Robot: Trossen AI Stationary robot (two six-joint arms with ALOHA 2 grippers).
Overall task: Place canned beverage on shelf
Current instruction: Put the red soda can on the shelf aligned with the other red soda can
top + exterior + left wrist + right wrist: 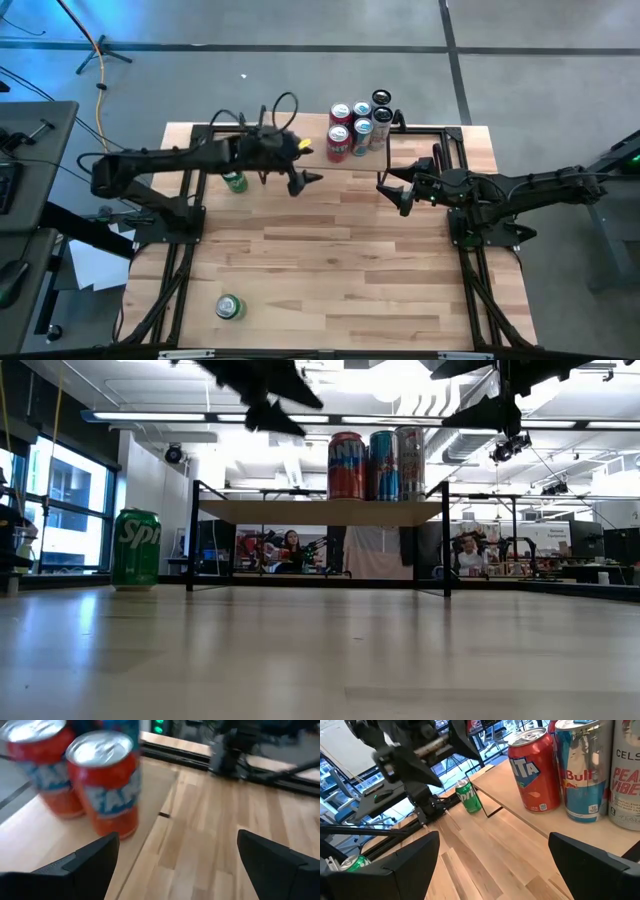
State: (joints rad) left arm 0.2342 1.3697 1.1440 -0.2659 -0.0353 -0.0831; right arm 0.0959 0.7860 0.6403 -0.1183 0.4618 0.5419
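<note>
Light-wood table [330, 250] carrying a small raised shelf [320, 510] and cans.

The shelf stands on thin black legs along the table's far edge; at its right end, red, blue and pale cans [358, 126] stand upright, clustered and touching. One green can [235, 181] stands on the tabletop near the shelf's left end; another green can [229, 307] sits near the front-left corner.
</note>
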